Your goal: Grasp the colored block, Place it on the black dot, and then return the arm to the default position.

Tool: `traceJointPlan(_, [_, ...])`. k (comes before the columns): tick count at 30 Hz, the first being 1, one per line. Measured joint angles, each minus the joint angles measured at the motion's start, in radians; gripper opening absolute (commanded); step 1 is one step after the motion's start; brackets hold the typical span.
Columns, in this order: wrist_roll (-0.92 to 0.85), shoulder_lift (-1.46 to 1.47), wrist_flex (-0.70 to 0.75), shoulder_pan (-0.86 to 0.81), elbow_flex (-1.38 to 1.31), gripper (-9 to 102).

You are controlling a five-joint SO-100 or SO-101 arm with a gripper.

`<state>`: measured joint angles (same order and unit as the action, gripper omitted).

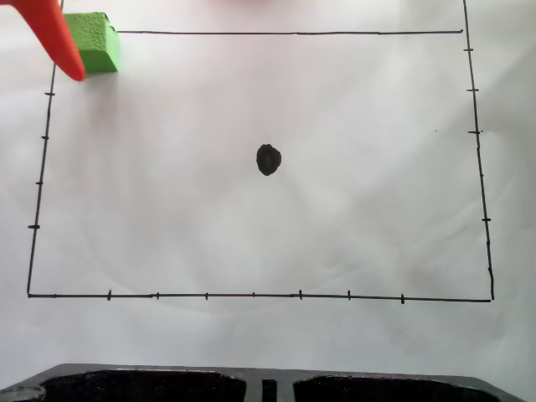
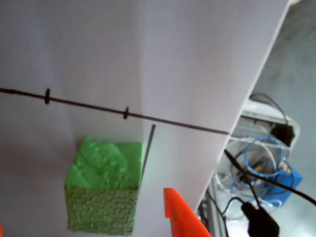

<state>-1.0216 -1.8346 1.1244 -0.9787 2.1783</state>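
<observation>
The colored block [image 1: 99, 42] is a bright green, bumpy cube resting on white paper at the top-left corner of the drawn rectangle. The black dot [image 1: 268, 159] lies near the rectangle's middle, far from the block. The arm's orange-red finger [image 1: 59, 42] comes in from the top left and overlaps the block's left side. In the wrist view the block [image 2: 103, 190] sits between the fingers of my gripper [image 2: 84, 210]. One pointed finger [image 2: 180, 215] stands to its right with a gap. Only a sliver of orange shows at the lower left edge. The gripper is open.
The drawn border [image 1: 251, 295] with tick marks frames the white paper [image 1: 377, 209]. A black moulded base [image 1: 268, 387] runs along the bottom edge of the fixed view. Past the paper's edge in the wrist view lie tangled cables [image 2: 256, 168] and a blue item.
</observation>
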Motion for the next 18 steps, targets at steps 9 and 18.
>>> traceJointPlan(9, [0.051,0.089,-0.057,0.02,0.0,41])
traceJointPlan(18, [0.084,0.132,-0.094,0.037,0.014,40])
